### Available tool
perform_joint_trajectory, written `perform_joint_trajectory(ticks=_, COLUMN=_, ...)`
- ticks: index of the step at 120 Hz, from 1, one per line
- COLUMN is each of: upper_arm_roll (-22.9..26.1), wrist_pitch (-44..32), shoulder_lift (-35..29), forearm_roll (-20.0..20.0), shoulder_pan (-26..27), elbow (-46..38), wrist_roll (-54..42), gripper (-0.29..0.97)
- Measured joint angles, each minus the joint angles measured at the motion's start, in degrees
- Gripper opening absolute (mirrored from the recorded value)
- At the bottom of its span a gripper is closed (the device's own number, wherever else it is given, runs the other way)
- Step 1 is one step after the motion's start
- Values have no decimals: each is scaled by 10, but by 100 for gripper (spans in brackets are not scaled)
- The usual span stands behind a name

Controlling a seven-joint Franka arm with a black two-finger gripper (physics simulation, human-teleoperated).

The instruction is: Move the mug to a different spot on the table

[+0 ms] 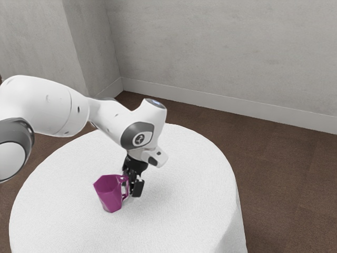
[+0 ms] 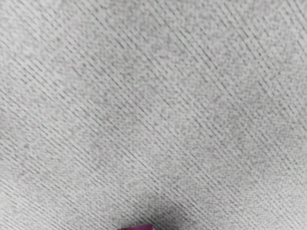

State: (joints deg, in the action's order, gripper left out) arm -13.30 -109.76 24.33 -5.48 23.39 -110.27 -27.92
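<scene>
Transport step, as I judge it. My gripper [image 1: 131, 185] is clamped on the handle side of the mug [image 1: 110, 193]. The mug is tilted, between the centre and near edge of the table [image 1: 210, 211]; I cannot tell whether it touches the cloth. The next move calls for lifting clear, carrying to a bare spot and setting down level. My arm reaches in low, hand pointing down.

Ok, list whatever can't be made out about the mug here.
- Exterior view: the side of the mug facing the gripper is covered by it.
- Exterior view: whether the mug's base rests on the table or hangs above it is unclear.
- Wrist view: the mug is cut off by the picture's edge, leaving a magenta sliver.
</scene>
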Motion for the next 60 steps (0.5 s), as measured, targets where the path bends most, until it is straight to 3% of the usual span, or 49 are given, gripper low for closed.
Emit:
perform_joint_trajectory(ticks=38, upper_arm_roll=5, wrist_pitch=0, shoulder_lift=-8, forearm_roll=-2, shoulder_pan=18, elbow=55, wrist_roll=2, gripper=66)
perform_joint_trajectory(ticks=48, upper_arm_roll=15, wrist_pitch=9, shoulder_lift=-47, forearm_roll=7, shoulder_pan=28, elbow=86, wrist_roll=6, gripper=67)
perform_joint_trajectory(ticks=60, upper_arm_roll=19, wrist_pitch=42, shoulder_lift=-121, forearm_roll=52, shoulder_pan=31, elbow=100, wrist_roll=26, gripper=67)
